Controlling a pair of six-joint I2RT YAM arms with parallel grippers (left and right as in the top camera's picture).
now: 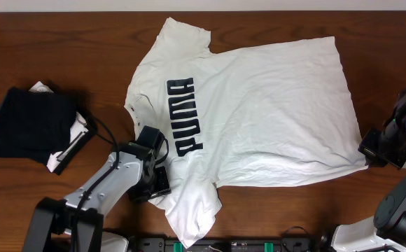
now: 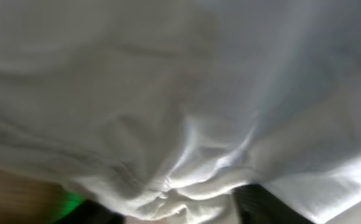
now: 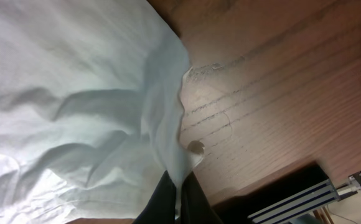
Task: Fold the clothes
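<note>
The clothes here are a white short-sleeved T-shirt point(image 1: 259, 105) with dark lettering, spread flat on the wooden table point(image 1: 63, 42) with its neck to the left. My left gripper point(image 1: 157, 171) sits at the shirt's near shoulder, by the front sleeve. In the left wrist view white cloth point(image 2: 168, 81) fills the picture. A bunched fold of it lies between the dark fingers point(image 2: 264, 208) of my left gripper point(image 2: 174, 211), which stand apart. My right gripper point(image 1: 371, 148) is at the near hem corner. Seen from the right wrist, my right gripper point(image 3: 179, 199) is shut on that corner of the shirt point(image 3: 62, 93).
A folded dark navy garment point(image 1: 31, 126) lies at the left with a white piece point(image 1: 66, 150) under its edge. The shirt's edge runs close beside the right gripper. Arm bases point(image 1: 70, 224) stand along the front.
</note>
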